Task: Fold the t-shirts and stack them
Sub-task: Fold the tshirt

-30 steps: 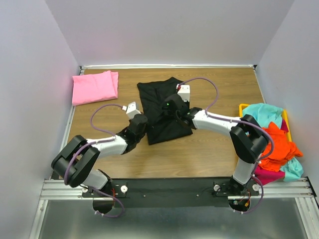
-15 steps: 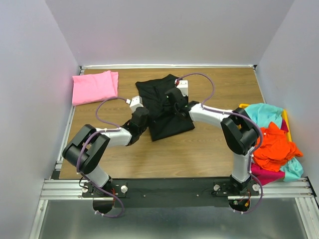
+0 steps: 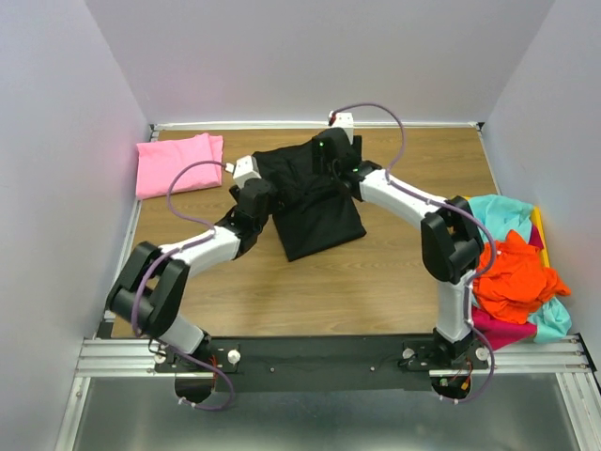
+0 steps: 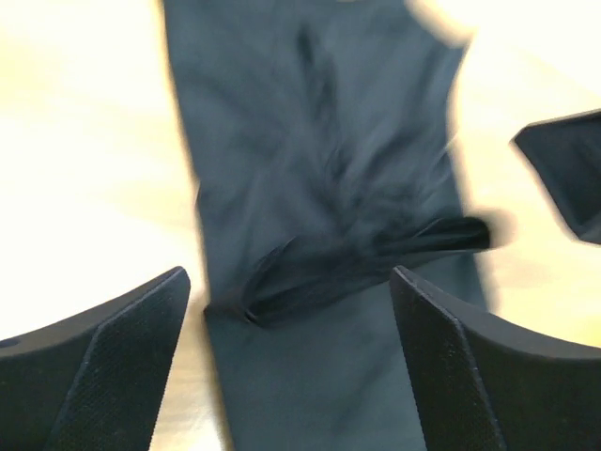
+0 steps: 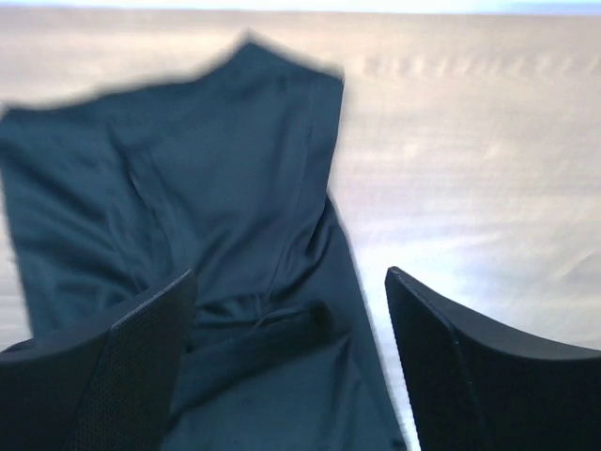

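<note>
1. The black t-shirt [image 3: 315, 211] lies on the wooden surface [image 3: 394, 282] at the middle of the top view. It is partly folded into a rough oblong, and its upper edge is rumpled. The left wrist view shows a twisted ridge of cloth [image 4: 357, 263] running across it.
2. The left jaws stand apart over the shirt's left edge, with nothing between their fingers [image 4: 113, 366]. The right jaws are also apart and empty over the upper edge, fingers [image 5: 470, 376] on either side of a crease.
3. The shirt looks light, limp and thin, so it will probably sag, drag and lose its fold if lifted by one point. The safer hold is likely a pinch at two corners of the same edge, low against the surface, catching every layer.
4. A folded pink t-shirt [image 3: 178, 162] sits at the upper left, well apart from the black one. It is probably the base of the stack.
5. At the right edge a yellow bin [image 3: 539, 233] holds a heap of teal [image 3: 502, 211], orange [image 3: 516, 277] and magenta [image 3: 502, 331] shirts, which spill over its rim.
6. The likeliest hindrance is the arms themselves, working close together over one cloth. Their purple cables [image 3: 188, 183] loop nearby.
</note>
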